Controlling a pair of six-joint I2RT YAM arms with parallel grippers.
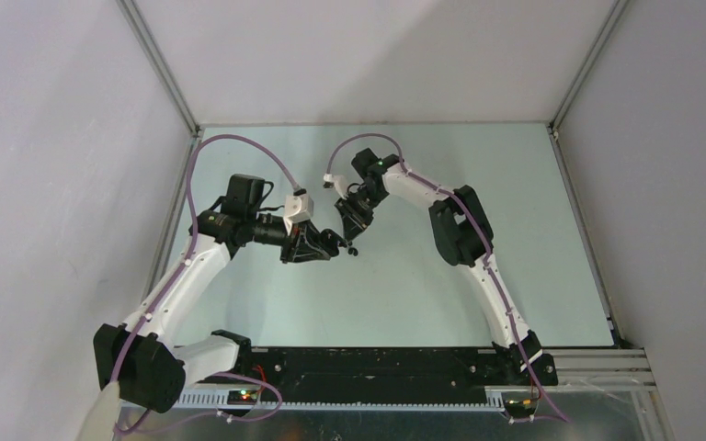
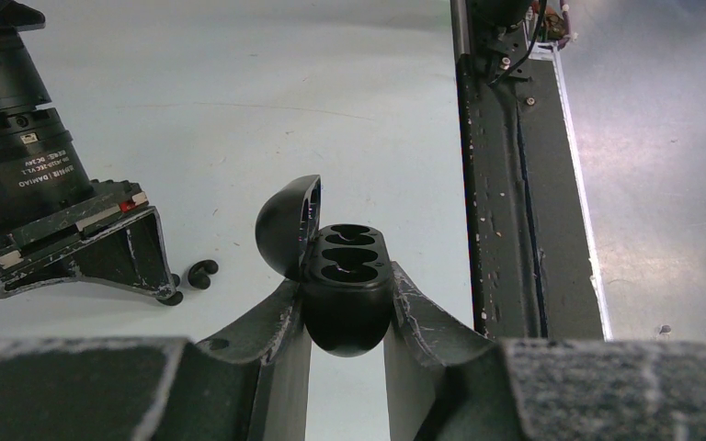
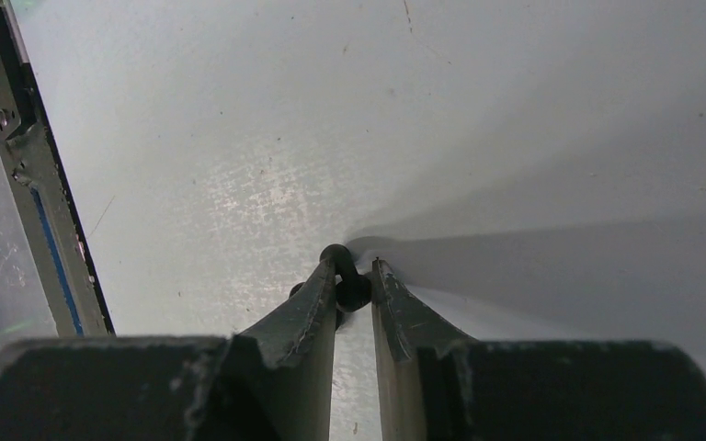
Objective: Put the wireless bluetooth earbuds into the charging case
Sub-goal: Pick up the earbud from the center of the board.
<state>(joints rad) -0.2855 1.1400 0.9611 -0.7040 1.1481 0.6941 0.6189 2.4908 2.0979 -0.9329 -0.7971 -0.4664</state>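
Observation:
My left gripper is shut on the black charging case and holds it above the table. The case's lid is open and two empty sockets show. My right gripper is down at the table surface, shut on a glossy black earbud. A second black earbud lies just beside its left finger, mostly hidden. In the left wrist view two black buds lie at the right gripper's fingertips. In the top view the two grippers meet mid-table. No pale purple buds are in view.
The black base rail runs along the near edge of the pale table. Grey enclosure walls stand at the left, right and back. The right arm's motor housing is close behind and to the right of the case.

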